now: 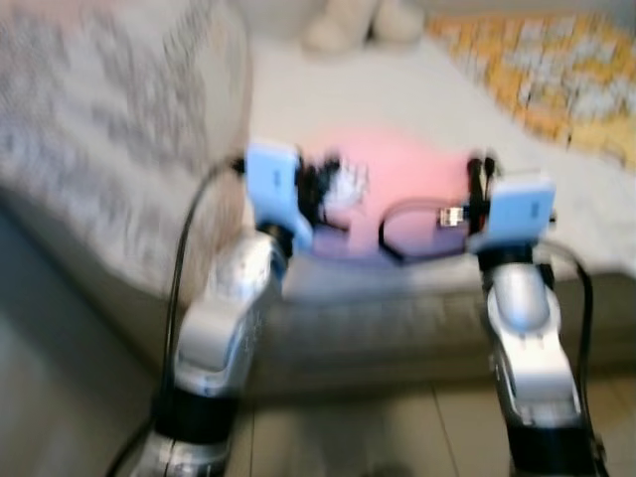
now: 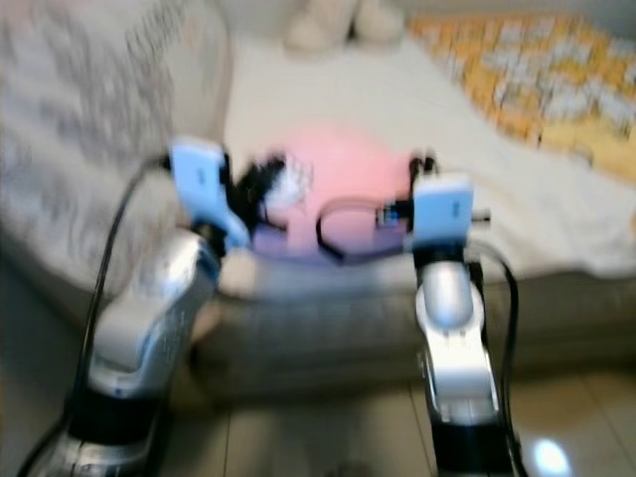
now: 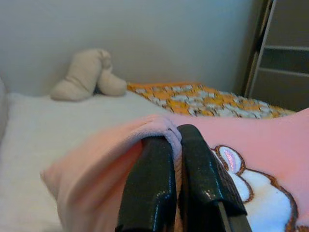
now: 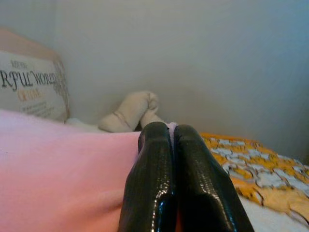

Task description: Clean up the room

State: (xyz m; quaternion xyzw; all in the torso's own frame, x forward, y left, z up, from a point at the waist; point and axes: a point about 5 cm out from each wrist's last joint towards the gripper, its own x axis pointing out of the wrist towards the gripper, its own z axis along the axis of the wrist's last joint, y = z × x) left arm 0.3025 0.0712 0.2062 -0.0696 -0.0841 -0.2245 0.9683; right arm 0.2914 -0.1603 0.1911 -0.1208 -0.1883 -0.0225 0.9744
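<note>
A pink garment [image 1: 397, 189] with a white cartoon print [image 3: 251, 193] lies stretched between my two arms over the near edge of a bed. My left gripper [image 3: 175, 140] is shut on a fold of the pink fabric at its one side. My right gripper [image 4: 171, 133] is shut on the garment's other edge, with pink cloth [image 4: 58, 174] spreading beside the fingers. In the blurred eye views both grippers sit level with each other, the left gripper [image 1: 323, 189] and the right gripper [image 1: 477, 179] just above the mattress edge.
The bed has a white sheet [image 1: 328, 89] and an orange patterned blanket [image 1: 556, 70] at the right. A beige plush toy [image 3: 87, 72] rests by the far wall. A printed grey pillow [image 1: 89, 119] stands at the left. Tiled floor [image 1: 378, 427] lies below.
</note>
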